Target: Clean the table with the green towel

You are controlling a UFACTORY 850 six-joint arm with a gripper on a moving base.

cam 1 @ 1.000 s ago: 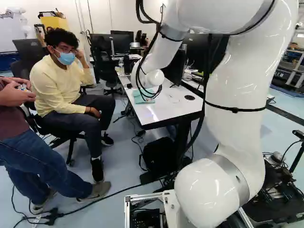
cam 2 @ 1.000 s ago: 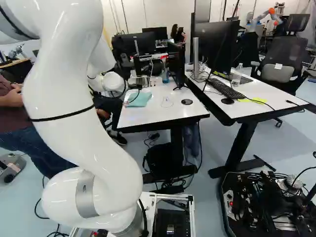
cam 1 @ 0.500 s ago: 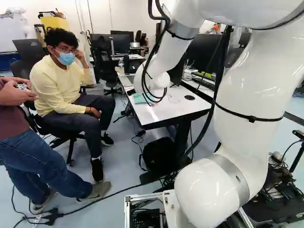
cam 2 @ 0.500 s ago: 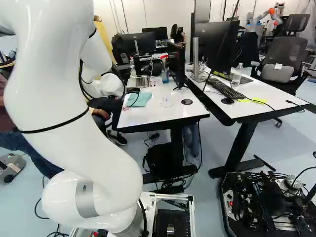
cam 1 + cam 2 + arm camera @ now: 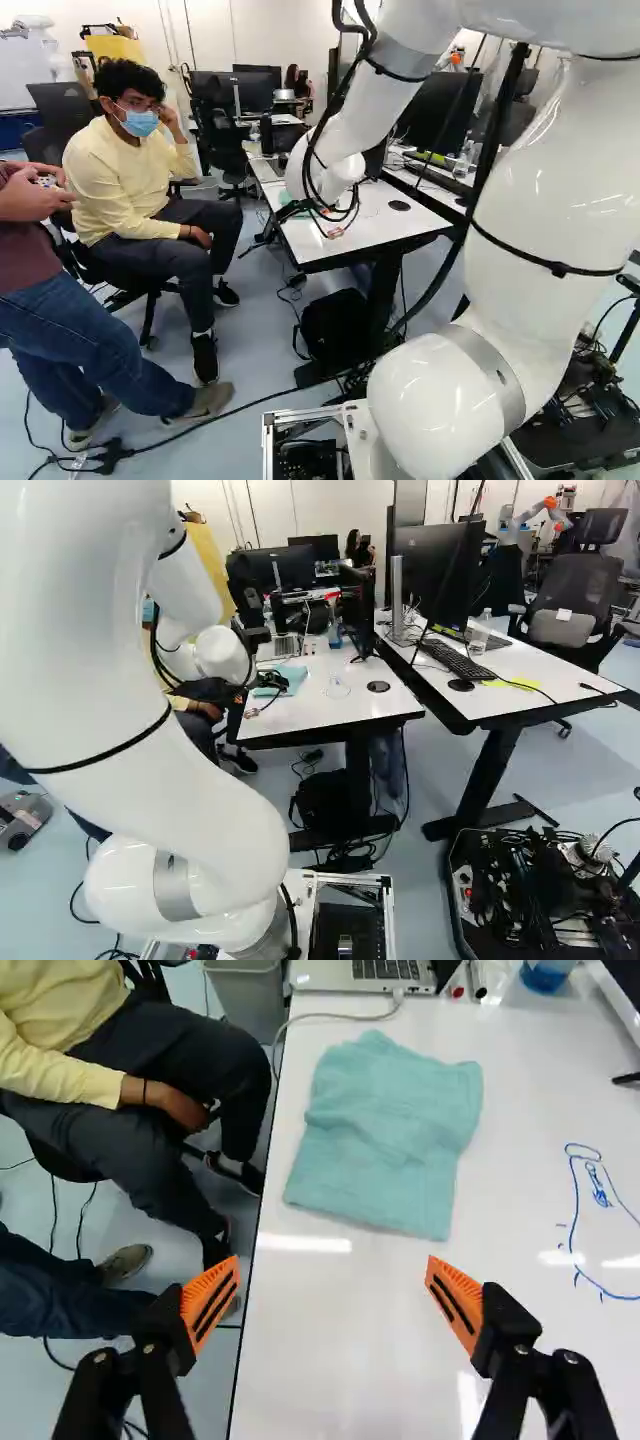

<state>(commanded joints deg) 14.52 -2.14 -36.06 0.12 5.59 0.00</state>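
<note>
Currently, the arm (image 5: 120, 700) is reaching out over the worktop (image 5: 320, 712), and the gripper (image 5: 312, 221) is hanging near its left edge, two fingers spread wide, with bare gap between them. The towel (image 5: 390, 1130) is lying rumpled near that left edge, just ahead of the fingers and apart from them. Past it, the laptop (image 5: 385, 974) is sitting by the same edge, its cable (image 5: 330, 1017) curving between them. Blue lines (image 5: 574, 1210) are showing nearer the right edge.
</note>
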